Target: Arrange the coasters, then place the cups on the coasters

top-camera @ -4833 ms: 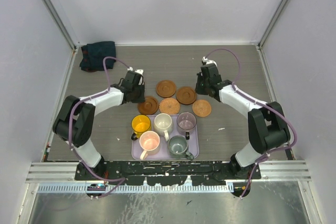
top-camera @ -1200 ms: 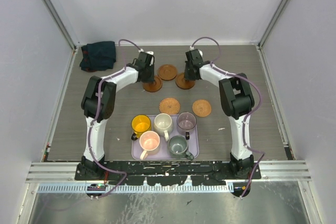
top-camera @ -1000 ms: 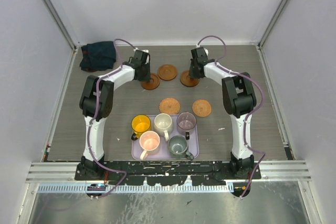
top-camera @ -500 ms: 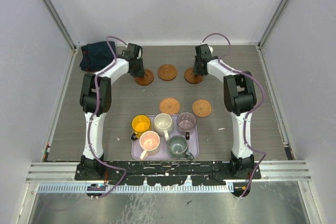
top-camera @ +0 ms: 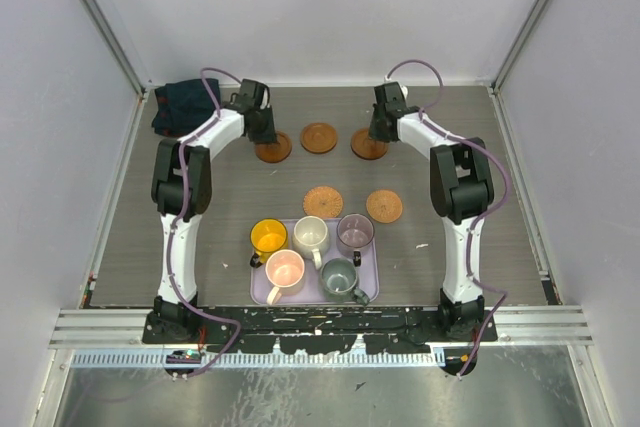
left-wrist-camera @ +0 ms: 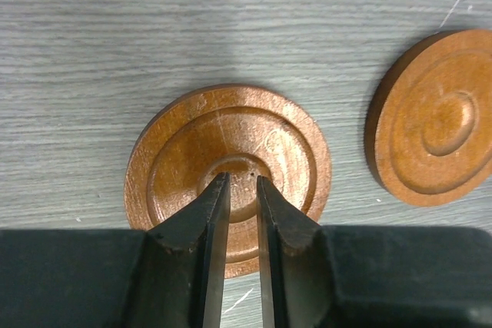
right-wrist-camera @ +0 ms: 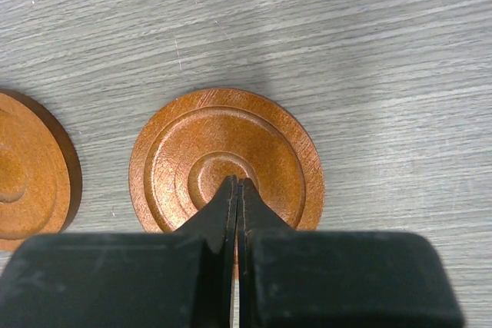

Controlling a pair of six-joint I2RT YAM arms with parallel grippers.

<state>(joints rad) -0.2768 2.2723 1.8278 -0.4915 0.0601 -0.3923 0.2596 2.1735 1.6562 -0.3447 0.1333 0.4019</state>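
Top camera looks down from above-behind over whole grey wood-grain table [top-camera: 200, 217]; wrist cameras face down, close-up, sharing middle dark-brown ringed wooden coaster [top-camera: 319, 137].

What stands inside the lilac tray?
Five mugs stand in the tray: yellow mug, cream mug, purple-grey mug, pink mug, grey-green mug. They hide most of its floor, so whatever lies beneath cannot be seen.

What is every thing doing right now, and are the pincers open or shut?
Left pincer: slightly open, tips over the left dark brown ringed wooden coaster.
Right pincer: shut, tips over the right dark brown ringed wooden coaster.
Middle dark brown ringed wooden coaster: flat, bare.
Two orange-tan cork coasters: flat, bare.
Five handled mugs: upright in the lilac rectangular tray.
Dark cloth: bunched in the far-left corner.
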